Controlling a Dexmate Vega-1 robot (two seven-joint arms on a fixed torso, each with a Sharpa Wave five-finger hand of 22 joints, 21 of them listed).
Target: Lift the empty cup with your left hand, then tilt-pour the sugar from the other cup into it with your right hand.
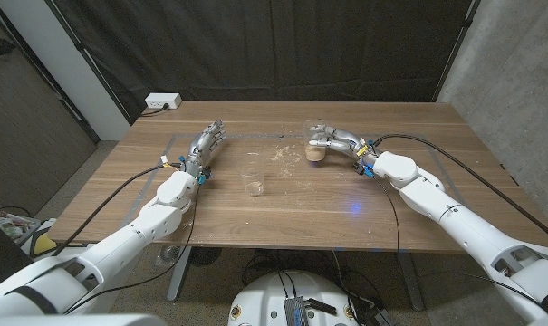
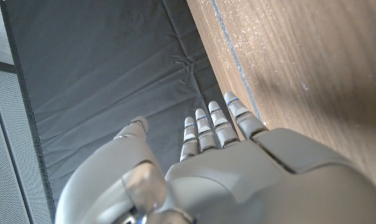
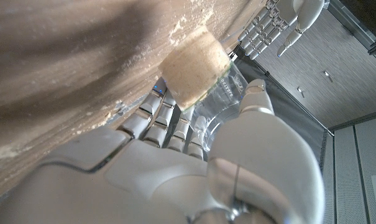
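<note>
Head view: your right hand [image 1: 332, 141] is wrapped around the sugar cup [image 1: 315, 142], which is held above the table [image 1: 418, 127]. The empty cup [image 1: 254, 178] stands nearer the robot than the sugar cup. Your left hand [image 1: 204, 148] is spread, holding nothing, left of it. That thin clear plastic is probably light and crushable; grip its mid-wall gently.
</note>
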